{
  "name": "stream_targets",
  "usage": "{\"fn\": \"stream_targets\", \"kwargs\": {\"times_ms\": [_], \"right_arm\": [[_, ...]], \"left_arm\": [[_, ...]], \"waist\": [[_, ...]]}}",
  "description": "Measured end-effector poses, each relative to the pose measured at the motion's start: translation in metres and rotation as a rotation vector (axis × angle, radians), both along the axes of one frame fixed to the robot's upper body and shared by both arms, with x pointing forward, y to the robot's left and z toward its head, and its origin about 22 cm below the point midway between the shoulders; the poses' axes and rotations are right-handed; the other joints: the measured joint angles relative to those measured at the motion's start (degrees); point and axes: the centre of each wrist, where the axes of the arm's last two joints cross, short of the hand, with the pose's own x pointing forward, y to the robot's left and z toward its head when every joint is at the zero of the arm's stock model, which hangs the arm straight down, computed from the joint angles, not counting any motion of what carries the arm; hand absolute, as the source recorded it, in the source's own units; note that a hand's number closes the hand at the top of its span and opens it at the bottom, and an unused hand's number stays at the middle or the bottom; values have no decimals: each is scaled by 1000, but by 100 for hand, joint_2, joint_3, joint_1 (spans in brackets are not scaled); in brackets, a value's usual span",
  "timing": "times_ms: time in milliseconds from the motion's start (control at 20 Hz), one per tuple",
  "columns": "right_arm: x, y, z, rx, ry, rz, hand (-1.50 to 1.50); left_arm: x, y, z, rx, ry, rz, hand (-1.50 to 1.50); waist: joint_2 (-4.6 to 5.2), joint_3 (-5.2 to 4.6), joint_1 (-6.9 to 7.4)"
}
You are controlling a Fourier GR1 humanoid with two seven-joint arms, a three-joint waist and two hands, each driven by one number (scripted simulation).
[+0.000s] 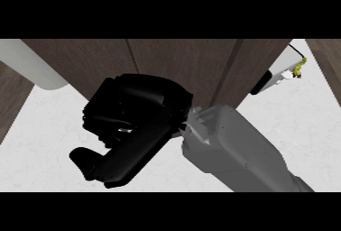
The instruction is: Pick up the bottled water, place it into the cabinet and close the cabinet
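One wood cabinet (180,63), its panels filling the 12 o'clock area, over a white counter (40,144). One grey forearm (233,153) from 5 o'clock. One right hand (133,122) at center, back toward us against the cabinet panel; can't tell its fingers. Bottled water not visible. One small white object (283,72) with a yellow bit at 2 o'clock.

No readable text, labels, numbers anywhere (cabinet (180,63) fronts plain).
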Motion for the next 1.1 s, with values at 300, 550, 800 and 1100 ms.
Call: {"fn": "stream_targets", "kwargs": {"times_ms": [300, 550, 800, 1100], "right_arm": [[42, -31, -18, 12, 28, -97, 150], [65, -42, -31, 40, -32, -177, 150], [78, -45, -33, 35, -107, -187, 150], [81, -33, -34, 50, -180, -200, -150]], "left_arm": [[-6, 2, -3, 0, 1, 14, -150], [-2, 3, -5, -4, 1, 5, -150], [1, 1, -1, -5, -7, -5, -150], [1, 0, -9, -13, 5, -16, -150]], "waist": [[9, 0, -49], [6, -3, -56], [-7, -7, -47], [-13, -11, -27]]}}
